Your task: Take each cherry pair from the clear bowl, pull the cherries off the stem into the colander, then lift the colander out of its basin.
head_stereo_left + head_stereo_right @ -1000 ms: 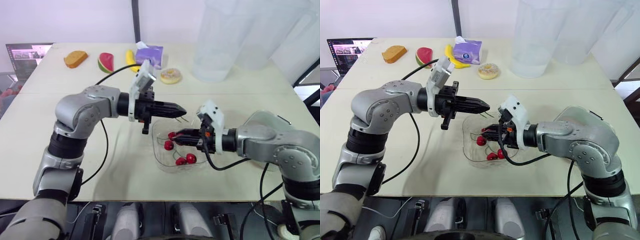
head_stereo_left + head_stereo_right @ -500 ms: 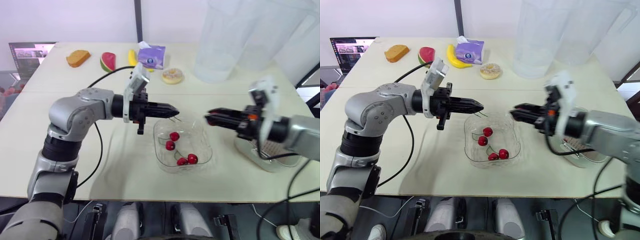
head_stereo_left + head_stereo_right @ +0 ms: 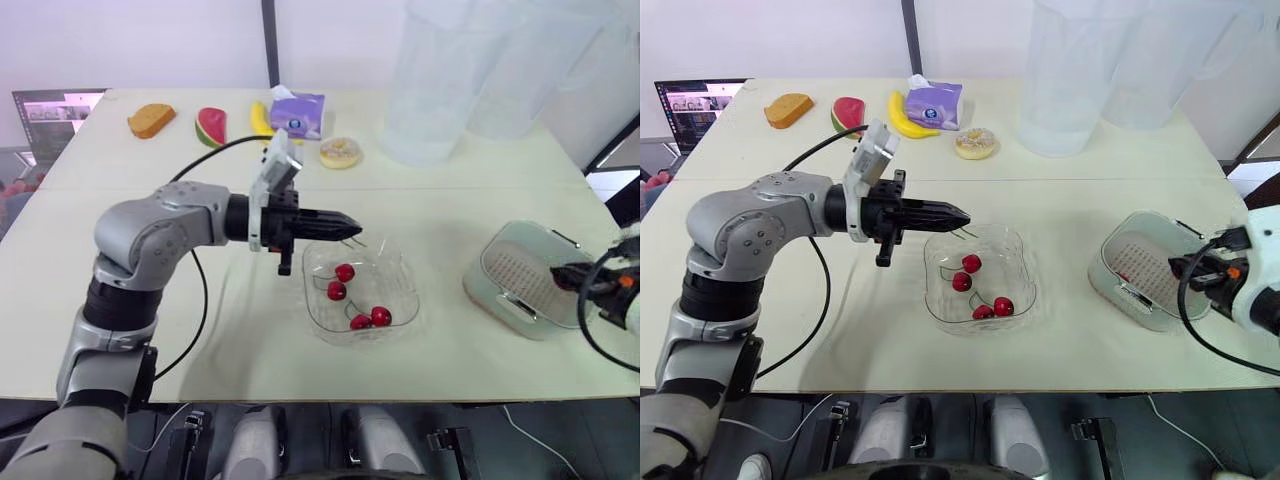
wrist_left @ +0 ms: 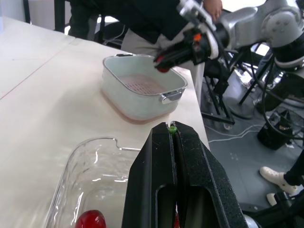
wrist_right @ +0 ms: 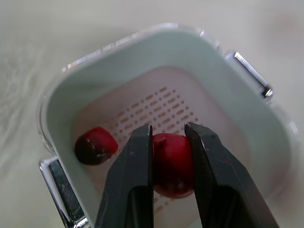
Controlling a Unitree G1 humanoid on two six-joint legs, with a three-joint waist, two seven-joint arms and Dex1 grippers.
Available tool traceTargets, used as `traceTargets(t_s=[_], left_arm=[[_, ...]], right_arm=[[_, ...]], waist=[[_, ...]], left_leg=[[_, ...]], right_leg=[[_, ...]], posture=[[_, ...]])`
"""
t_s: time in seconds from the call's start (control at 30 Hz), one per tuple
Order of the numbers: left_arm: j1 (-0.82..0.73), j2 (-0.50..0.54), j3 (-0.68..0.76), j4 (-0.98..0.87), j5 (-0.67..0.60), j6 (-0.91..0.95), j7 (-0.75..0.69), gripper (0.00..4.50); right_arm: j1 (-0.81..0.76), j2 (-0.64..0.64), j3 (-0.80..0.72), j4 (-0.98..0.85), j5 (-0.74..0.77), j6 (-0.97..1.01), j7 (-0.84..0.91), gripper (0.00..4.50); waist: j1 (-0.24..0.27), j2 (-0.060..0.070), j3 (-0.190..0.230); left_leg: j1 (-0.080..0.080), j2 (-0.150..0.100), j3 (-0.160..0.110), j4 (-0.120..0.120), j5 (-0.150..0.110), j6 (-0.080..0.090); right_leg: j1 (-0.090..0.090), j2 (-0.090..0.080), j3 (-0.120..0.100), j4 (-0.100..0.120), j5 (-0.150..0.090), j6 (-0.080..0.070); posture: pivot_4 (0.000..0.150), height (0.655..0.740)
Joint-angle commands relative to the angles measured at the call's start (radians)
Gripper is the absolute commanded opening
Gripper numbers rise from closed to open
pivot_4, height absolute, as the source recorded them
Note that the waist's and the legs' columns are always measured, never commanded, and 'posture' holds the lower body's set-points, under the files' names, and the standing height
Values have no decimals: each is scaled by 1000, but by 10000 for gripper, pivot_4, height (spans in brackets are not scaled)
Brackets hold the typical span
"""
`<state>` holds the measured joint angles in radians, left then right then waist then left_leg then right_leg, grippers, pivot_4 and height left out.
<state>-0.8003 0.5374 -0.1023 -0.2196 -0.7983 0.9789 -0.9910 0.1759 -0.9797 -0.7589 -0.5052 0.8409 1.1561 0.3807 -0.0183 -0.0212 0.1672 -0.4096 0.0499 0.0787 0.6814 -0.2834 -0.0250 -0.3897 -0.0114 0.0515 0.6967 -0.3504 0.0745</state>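
Right of the clear bowl (image 3: 410, 290), my right gripper (image 5: 168, 129) clamps its fingers on a red cherry (image 5: 172, 164) above the colander (image 5: 171, 102), which holds a second cherry (image 5: 95, 145). My left gripper (image 3: 352, 228), fingers pinched together on a green stem (image 4: 172, 128), hovers over the bowl's left rim.

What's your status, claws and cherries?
Left claw shut on stem. Right claw shut on cherry over colander, second cherry inside. Four cherries in bowl. Nothing in the way.
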Motion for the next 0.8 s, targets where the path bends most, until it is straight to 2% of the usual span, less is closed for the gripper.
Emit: traceTargets(t_s=[0.03, 0.07, 0.23, 0.37, 0.57, 0.7, 0.8], left_arm=[[-31, -2, 14, -25, -16, 2, -1, 0], [-32, -1, 11, -24, -14, 1, -5, 0], [-34, 7, -8, -26, 2, -12, -28, 0], [-40, 9, -9, -23, 1, -13, -33, 0], [-36, 32, -9, -25, 4, -17, -54, 0], [-6, 78, 4, -31, 16, -24, -62, 0], [44, 136, 34, -45, 18, -28, -63, 0]], right_arm=[[-19, 16, -22, -18, -28, -13, -9, 16060], [-23, 18, -22, -18, -33, -14, -7, 18480], [-42, 28, -26, -25, -45, -12, 1, 43780], [-112, 6, -87, -53, 16, -8, 34, 44483], [-225, -28, -137, -131, 216, -11, 131, 44483], [-207, -8, -112, -234, 341, -61, 202, 44483], [-144, 14, -81, -315, 349, -119, 254, 44483]], waist=[[3, 0, 0], [4, 0, 0], [4, 0, 0], [4, 0, 0], [3, 0, 0], [5, 0, 0], [4, 0, 0]], left_leg=[[0, 0, 0, 0, 0, 0], [0, 0, 0, 0, 0, 0], [0, 0, 0, 0, 0, 0], [0, 0, 0, 0, 0, 0], [0, 0, 0, -1, 0, 0], [0, 0, 0, 0, 0, 0], [0, 0, -1, -1, 0, 1]], right_leg=[[0, 0, 0, 0, 0, 0], [0, 0, 0, 0, 0, 0], [0, 0, 0, 0, 0, 0], [0, 0, 0, 0, 0, 0], [0, 1, 0, 0, 0, 0], [0, 0, 0, 0, 0, 0], [1, 0, 0, -1, 0, 0]], posture=[[1500, 7400], [1500, 7400], [1500, 7400], [1500, 7400], [1500, 7400], [1500, 7400], [1500, 7400]])
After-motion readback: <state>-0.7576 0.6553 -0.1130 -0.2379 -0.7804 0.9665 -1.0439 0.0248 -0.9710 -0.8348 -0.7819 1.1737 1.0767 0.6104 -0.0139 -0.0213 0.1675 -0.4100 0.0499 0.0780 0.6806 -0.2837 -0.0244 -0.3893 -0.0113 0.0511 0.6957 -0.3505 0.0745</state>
